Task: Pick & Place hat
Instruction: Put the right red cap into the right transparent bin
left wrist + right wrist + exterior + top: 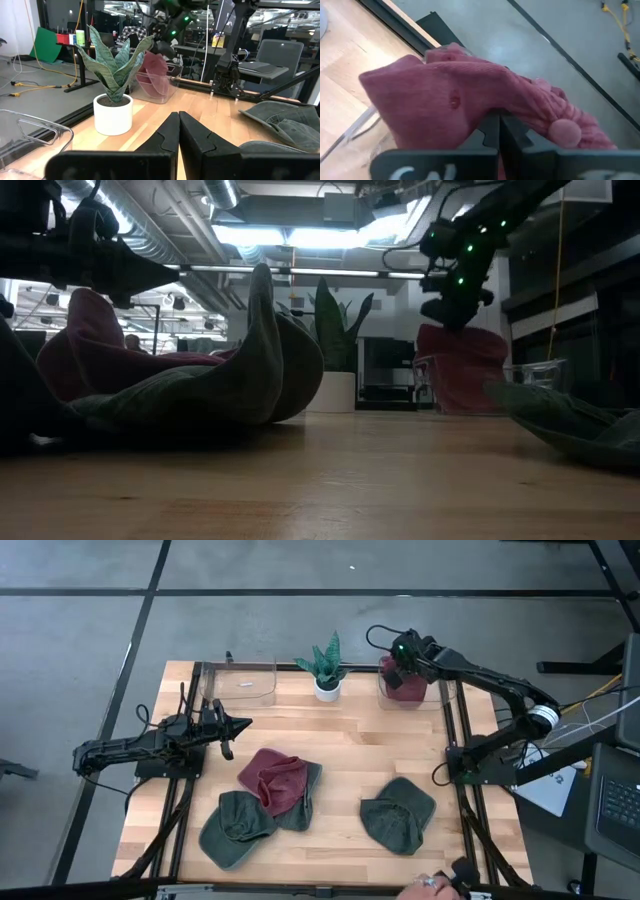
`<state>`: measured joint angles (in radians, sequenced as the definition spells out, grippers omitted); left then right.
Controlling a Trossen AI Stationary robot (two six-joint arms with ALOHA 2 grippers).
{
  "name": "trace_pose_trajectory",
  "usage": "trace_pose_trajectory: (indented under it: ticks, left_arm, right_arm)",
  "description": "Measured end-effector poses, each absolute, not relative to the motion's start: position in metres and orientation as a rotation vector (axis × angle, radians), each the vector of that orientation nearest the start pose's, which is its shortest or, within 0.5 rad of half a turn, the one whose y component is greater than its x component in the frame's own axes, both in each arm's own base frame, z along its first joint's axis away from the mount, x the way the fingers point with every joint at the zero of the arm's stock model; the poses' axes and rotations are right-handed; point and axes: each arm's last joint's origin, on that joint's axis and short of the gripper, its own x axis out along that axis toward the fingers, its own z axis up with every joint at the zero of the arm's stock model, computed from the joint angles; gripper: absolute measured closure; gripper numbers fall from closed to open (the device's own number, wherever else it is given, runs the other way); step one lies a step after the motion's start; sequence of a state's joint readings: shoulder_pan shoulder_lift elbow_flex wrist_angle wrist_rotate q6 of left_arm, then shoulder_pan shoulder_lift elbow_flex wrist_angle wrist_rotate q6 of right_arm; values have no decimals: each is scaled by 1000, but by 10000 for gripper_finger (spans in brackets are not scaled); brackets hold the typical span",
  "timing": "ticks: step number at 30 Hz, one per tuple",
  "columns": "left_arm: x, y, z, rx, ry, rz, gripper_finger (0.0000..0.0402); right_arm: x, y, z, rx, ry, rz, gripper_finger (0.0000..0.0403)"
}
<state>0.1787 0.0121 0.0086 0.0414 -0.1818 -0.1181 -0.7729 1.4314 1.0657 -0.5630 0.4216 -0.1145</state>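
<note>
A dark red hat (pixel 403 682) hangs in a clear bin (pixel 432 698) at the table's far right corner, with my right gripper (pixel 404 660) shut on it from above. In the right wrist view the hat (pixel 445 95) fills the picture, its top button (pixel 564 131) beside the fingers. My left gripper (pixel 238 725) waits shut at the table's left side, level, touching nothing. Another dark red hat (pixel 272 776) lies on two green hats (pixel 236 826) at the table's near left. One more green hat (pixel 398 812) lies near right. My right gripper pinches a bunched fold of the hat's red cloth (pixel 487 107) between its two shut fingers, close to the top button. The fingers slant down from above. The hat (pixel 460 370) hangs below them inside the bin; whether its lower end rests on the bin's floor I cannot tell.
A potted snake plant (pixel 327 670) in a white pot stands at the far edge between the right bin and a second clear bin (pixel 243 680) at far left. Bare wood lies open in the table's middle. A dark metal frame (pixel 455 730) runs along both sides.
</note>
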Motion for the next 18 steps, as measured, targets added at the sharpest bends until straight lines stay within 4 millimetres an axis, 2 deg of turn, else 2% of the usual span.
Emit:
trace_pose_trajectory:
  ticks: [12,15,18]
  left_arm:
    - [95,22,170,-117,-60,358,398]
    - [95,22,170,-117,-59,358,397]
    - [95,22,170,-117,-59,357,398]
  right_arm:
    - [205,-233,228,146,1073,-1009,401]
    - [205,-234,228,147,1075,-1011,401]
    - [203,-231,235,139,1052,-1020,401]
